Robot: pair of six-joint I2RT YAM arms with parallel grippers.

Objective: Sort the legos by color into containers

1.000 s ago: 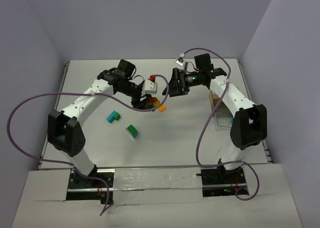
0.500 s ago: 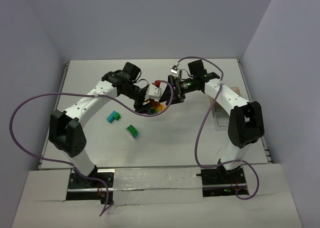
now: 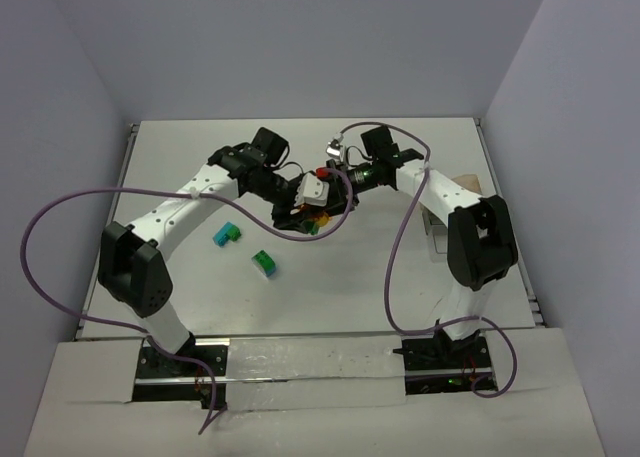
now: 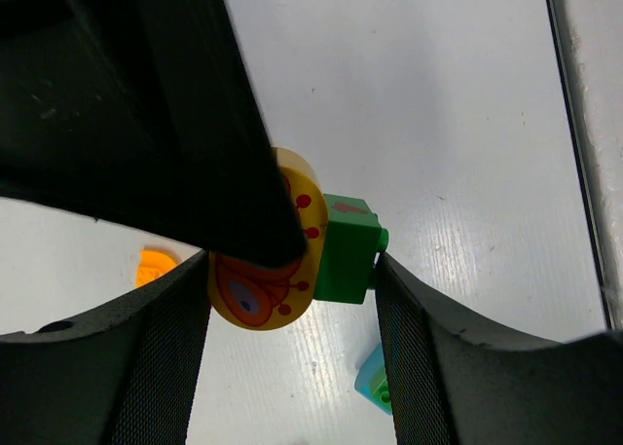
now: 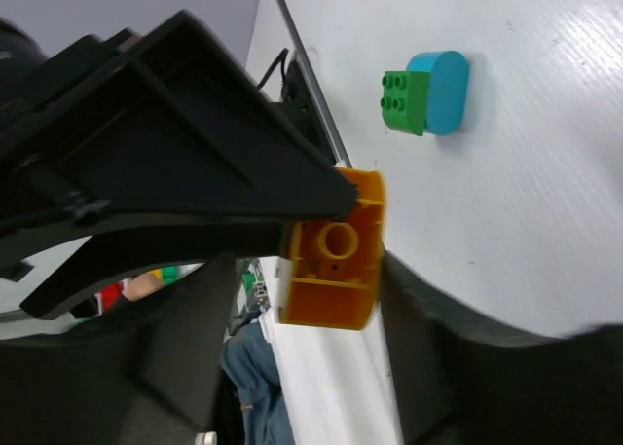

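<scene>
Legos [image 3: 315, 220] are held mid-table: one round yellow brick [image 4: 261, 291] joined to one green brick [image 4: 348, 250] is clamped by the left gripper [image 4: 292, 272], and the right gripper [image 5: 311, 270] is closing on the same yellow brick. One teal brick [image 3: 227, 234] and one green-teal brick [image 3: 264, 263] are seen loose on the table [image 3: 380, 277].

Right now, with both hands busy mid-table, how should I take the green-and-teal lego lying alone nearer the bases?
Probably from straight above, pinching the green-and-teal lego across its green half's two flat sides. The teal end is rounded, so it offers poorer contact, and nothing crowds the piece.
</scene>
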